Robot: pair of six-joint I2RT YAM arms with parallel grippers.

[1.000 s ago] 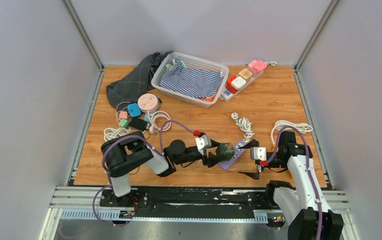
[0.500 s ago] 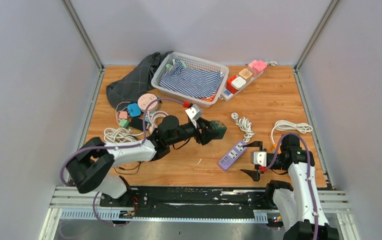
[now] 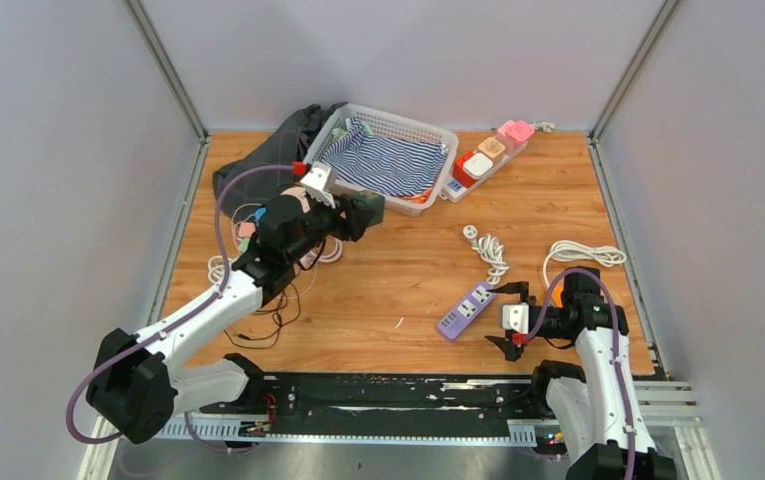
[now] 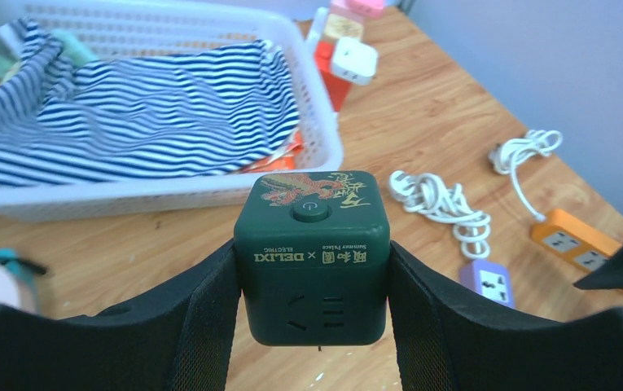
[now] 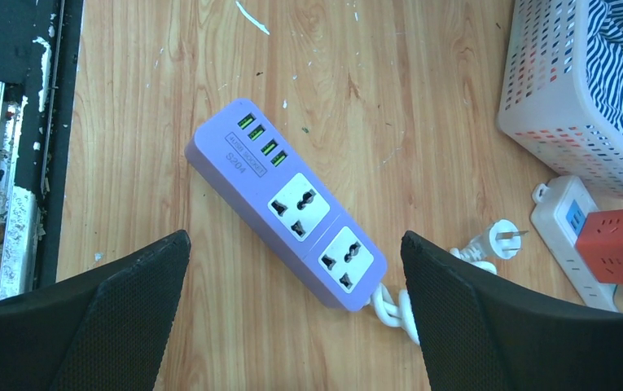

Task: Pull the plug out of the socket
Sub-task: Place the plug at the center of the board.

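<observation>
Wooden tabletop enclosed by grey walls. At left, the left gripper (image 4: 312, 326) pinches the green DELIXI cube adapter (image 4: 312, 244) by two opposite sides, holding it above the table just before the near wall of the white basket (image 4: 318, 155), button face upward. At right, the purple power strip (image 5: 287, 204) lies flat, well apart from the cube, both sockets empty, long axis running near-left to far-right. The right gripper (image 5: 293, 244) hovers over it, jaws spread wide. Unplugging appears done. Setting the cube down probably falls to the left arm.
</observation>
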